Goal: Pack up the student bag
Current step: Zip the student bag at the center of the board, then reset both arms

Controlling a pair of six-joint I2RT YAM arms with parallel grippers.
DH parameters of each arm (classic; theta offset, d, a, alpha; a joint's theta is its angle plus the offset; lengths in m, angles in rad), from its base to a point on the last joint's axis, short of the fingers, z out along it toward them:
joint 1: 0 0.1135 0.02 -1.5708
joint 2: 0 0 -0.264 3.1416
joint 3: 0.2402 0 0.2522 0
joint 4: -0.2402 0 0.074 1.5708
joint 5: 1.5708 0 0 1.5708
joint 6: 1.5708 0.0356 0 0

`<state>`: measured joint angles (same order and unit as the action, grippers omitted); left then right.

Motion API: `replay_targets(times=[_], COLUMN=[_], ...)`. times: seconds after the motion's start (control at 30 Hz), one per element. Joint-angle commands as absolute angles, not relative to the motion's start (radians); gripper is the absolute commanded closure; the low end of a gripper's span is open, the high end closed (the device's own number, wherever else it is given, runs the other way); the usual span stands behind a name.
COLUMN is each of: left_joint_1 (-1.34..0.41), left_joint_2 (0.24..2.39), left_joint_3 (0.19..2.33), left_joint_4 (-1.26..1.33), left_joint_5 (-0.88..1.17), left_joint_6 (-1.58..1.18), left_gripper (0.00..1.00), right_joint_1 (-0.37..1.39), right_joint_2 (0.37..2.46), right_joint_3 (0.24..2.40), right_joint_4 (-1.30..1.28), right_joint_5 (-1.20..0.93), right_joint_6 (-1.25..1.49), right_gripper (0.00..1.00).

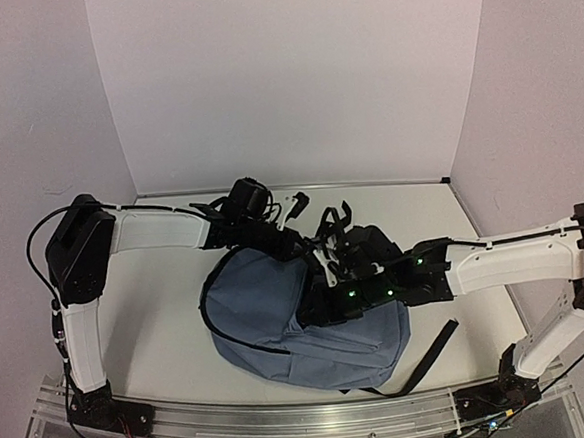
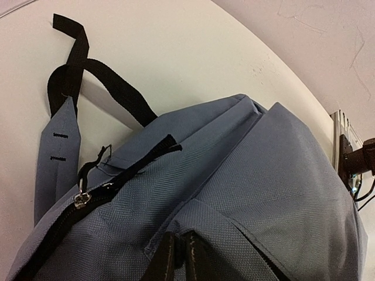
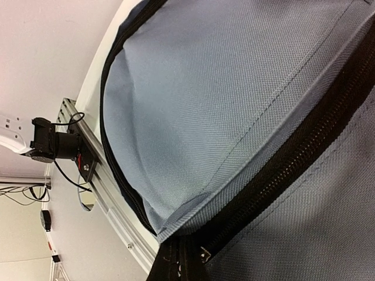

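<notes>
The left tool (image 2: 179, 259) is pinched tight on a fold of the student bag (image 1: 263, 306). The right tool (image 3: 176, 266), squeezed narrow, nips its cloth beside the black zipper (image 3: 281, 170). The bag lies in the middle of the white bench (image 1: 160, 338).

A white table (image 1: 164, 318) stands enclosed on three sides by plain pale walls (image 1: 292, 79), a ribbed aluminium rail (image 1: 286, 418) runs along its near edge, and the wall in the left wrist view bears what may be faint cracks or scuffs.
</notes>
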<state>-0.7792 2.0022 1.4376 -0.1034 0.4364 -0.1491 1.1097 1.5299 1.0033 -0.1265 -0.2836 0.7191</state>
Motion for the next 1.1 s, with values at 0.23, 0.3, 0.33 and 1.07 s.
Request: replay_targets(times=[0.23, 0.3, 0.33, 1.07], left_joint_1=[-0.693, -0.642, -0.607, 0.090], left_joint_2=[1.856, 1.822, 1.803, 1.053], left_joint_3=[1.459, 1.455, 1.442, 0.721], left_joint_4=[-0.128, -0.158, -0.161, 0.013], left_joint_5=[0.287, 0.282, 0.293, -0.056], left_joint_6=[-0.267, -0.302, -0.318, -0.319], left_gripper=[0.08, 0.01, 0.01, 0.00], right_joint_1=[1.036, 0.954, 0.912, 0.171], right_joint_2=[1.458, 1.445, 1.436, 1.046], right_joint_3=[1.225, 1.222, 1.214, 0.826], right_joint_4=[-0.260, -0.267, -0.266, 0.101], right_joint_5=[-0.071, -0.056, -0.039, 0.128], right_joint_6=[0.614, 0.582, 0.564, 0.297], right_gripper=[0.17, 0.09, 0.05, 0.02])
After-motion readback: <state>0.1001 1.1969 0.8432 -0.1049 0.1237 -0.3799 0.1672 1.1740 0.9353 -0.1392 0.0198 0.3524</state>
